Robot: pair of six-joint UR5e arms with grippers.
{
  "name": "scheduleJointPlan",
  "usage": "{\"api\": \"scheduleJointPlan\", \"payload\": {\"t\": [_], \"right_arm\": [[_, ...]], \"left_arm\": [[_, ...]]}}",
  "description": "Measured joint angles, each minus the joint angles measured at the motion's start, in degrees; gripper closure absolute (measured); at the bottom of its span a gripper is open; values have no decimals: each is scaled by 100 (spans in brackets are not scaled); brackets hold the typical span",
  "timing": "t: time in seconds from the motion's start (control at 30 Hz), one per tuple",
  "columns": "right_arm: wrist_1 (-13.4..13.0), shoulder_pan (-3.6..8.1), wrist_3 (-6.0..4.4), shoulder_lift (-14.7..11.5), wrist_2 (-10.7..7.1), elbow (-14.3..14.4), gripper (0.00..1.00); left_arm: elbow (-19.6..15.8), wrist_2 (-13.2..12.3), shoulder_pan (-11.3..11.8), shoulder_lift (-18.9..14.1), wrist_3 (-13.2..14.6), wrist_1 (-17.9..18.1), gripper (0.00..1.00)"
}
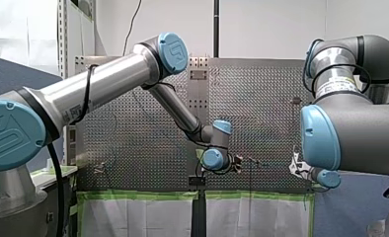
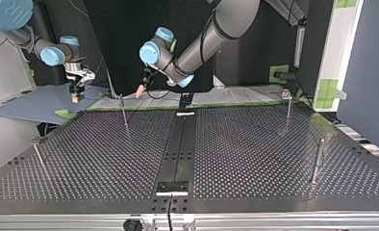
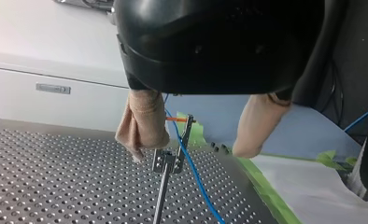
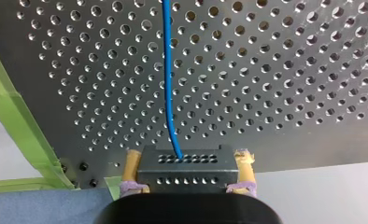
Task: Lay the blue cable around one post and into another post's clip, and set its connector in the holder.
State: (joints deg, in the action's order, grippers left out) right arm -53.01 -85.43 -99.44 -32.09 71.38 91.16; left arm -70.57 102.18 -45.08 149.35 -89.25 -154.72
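- Evidently at the clip step: hovering over the clipped post (image 3: 169, 161) with my left gripper (image 3: 191, 151), beige fingers (image 3: 142, 123) spread wide and gripping nothing.
- Running the blue cable (image 3: 191, 170) close past one finger and right against the post's clip. Cannot tell whether seated in the clip or only lying beside it.
- Clamping the black connector (image 4: 184, 170) in my right gripper (image 4: 187, 156), with yellowish pads pressed on its two sides and the cable leaving its face to stretch away over the holes.
- In the top view, holding that connector out past the far edge at the view's left, above a blue-grey sheet (image 2: 29, 103).
- Left to do, by judgement: making sure of the cable in the clip, then carrying the connector to the holder. Cannot say for certain which fitting serves as holder; perhaps the small black block (image 2: 172, 186) on the centre strip (image 2: 178, 144) at the near edge.
- Next, probably, calling for a gentle press at the clip while keeping light tension from the connector end, so as not to spring the cable loose or snag it on another post.
- Underneath, a dark perforated table (image 2: 255, 159) with thin posts standing well apart.
- Beyond the far edge, green tape (image 3: 261, 186), white sheeting and a large black backing.
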Motion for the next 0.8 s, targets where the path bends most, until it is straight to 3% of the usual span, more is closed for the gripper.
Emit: {"api": "scheduleJointPlan", "payload": {"t": [0.8], "right_arm": [[-31, 10, -57, 47, -49, -3, 98]], "left_arm": [[1, 21, -5, -3, -180, 0, 0]]}}
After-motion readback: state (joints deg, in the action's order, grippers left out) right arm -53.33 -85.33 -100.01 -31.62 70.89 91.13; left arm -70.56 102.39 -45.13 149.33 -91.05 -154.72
